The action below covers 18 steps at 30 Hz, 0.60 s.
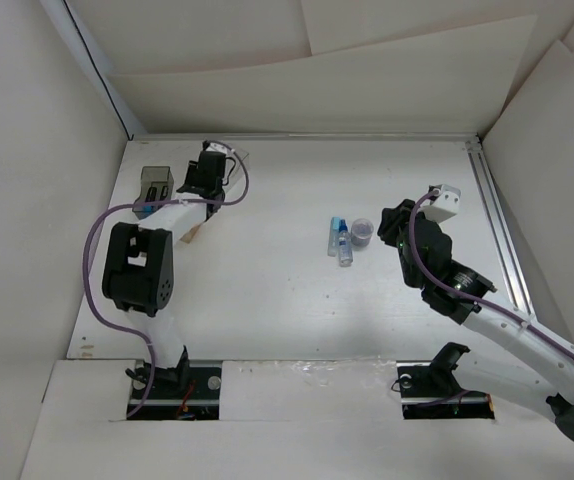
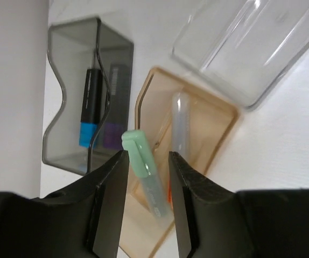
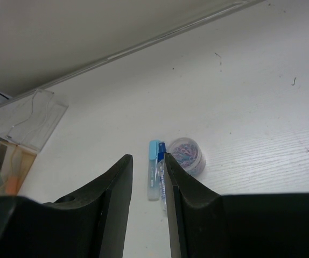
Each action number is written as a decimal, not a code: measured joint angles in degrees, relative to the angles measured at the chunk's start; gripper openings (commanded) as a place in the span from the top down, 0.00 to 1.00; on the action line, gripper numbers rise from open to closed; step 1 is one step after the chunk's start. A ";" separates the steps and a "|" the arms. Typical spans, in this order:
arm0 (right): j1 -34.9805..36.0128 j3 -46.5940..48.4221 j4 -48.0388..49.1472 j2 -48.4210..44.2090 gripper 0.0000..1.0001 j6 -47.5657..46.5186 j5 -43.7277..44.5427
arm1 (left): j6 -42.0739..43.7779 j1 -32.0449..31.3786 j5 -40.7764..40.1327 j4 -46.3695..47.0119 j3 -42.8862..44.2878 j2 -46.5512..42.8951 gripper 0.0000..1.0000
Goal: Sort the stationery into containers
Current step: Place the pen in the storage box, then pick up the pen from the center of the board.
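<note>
On the desk [image 1: 267,300], count three bins, grouped in the far-left corner, probably to keep the middle free for picking. Count one clear bin [image 2: 240,59], nothing visible inside; one dark grey bin [image 2: 71,59] next to the side wall; one amber bin [image 2: 211,126] between those two, just beside each, though whether touching cannot be told. Next in size, the left gripper [image 2: 148,158]: hangs over the amber bin, parted a little beside a green marker [image 2: 138,148], already let go into the bin. Then the right gripper [image 3: 146,158]: parted a little, holds nothing, points low across the middle of the desk toward the unsorted things, seemingly lining up for a pick. Out there, count three, lying close together: one small round tub [image 3: 188,156] of coloured clips, one blue-capped bottle [image 1: 344,250] just beside it, one light-blue-capped marker [image 3: 154,177] alongside the bottle. Back at the bins, count two markers inside the grey one, a black marker with a blue end [image 2: 91,102] and a purple marker [image 2: 113,134], dim through the smoky wall, plus one pale marker with an orange end [image 2: 179,123] in the amber one beside the green marker. Makes five markers in all: four binned, one loose.
</note>
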 measured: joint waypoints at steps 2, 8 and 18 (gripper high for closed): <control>0.00 0.00 0.00 0.00 0.66 0.00 0.00 | -2.05 -1.29 0.13 -2.08 2.19 -1.33 0.70; 0.00 -0.02 -0.02 -0.13 0.86 -0.42 0.42 | -13.20 -9.62 4.55 -5.25 8.24 -9.03 0.73; 0.00 -0.07 -1.03 -3.23 0.93 1.49 5.35 | -29.92 -38.75 6.32 -8.48 14.62 0.28 0.73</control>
